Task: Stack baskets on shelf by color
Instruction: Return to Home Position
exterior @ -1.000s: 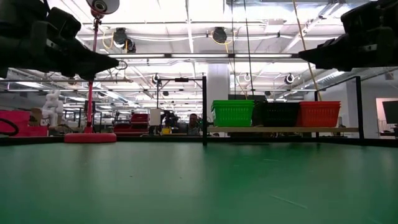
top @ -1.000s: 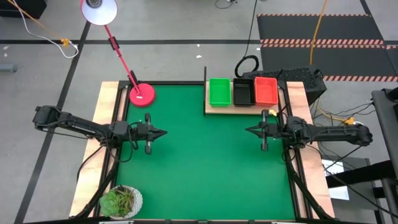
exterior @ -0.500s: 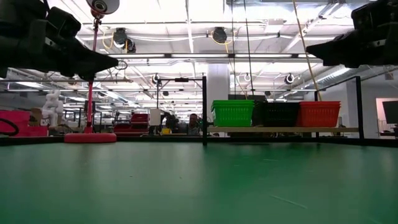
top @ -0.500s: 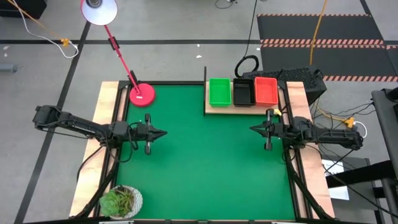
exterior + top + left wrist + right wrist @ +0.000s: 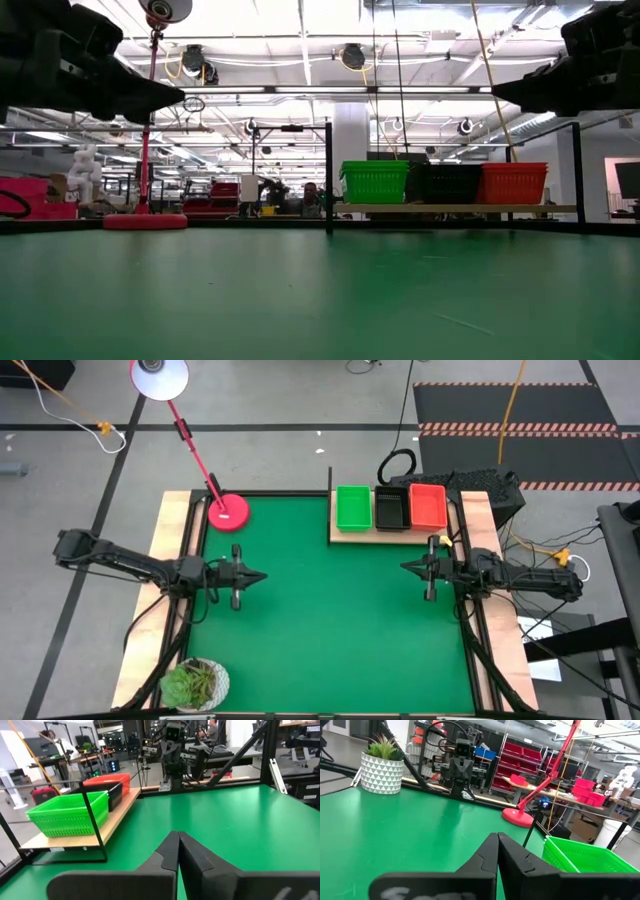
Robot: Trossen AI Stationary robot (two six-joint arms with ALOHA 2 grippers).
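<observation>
The left arm lies low and stretched out from the left rim of the tabletop (image 5: 178, 510), its forearm level. The left hand (image 5: 260, 575) points inward toward the middle of the green mat (image 5: 330, 620). In the low view it hangs well above the mat, touching nothing. In the left wrist view its two fingers (image 5: 167, 852) are pressed together tip to tip, clenched on nothing.

The right arm mirrors it from the right rim, also level, and the right hand (image 5: 406, 567) points back toward the left one, the two well apart. It is likewise clear of the mat. In the right wrist view its fingers (image 5: 487, 852) meet at the tips, empty.

The shelf (image 5: 390, 537) sits at the far right corner of the tabletop, beyond the right hand. Three piles stand on it side by side, touching: the green baskets (image 5: 353, 507) on the left, the black baskets (image 5: 391, 508) in the middle and the orange-red baskets (image 5: 428, 506) on the right. How many are in each pile cannot be counted. In the low view all three piles rise to about the same height.

A red lamp base (image 5: 229, 511) stands at the far left corner, and a potted plant (image 5: 195, 684) at the near left corner.
</observation>
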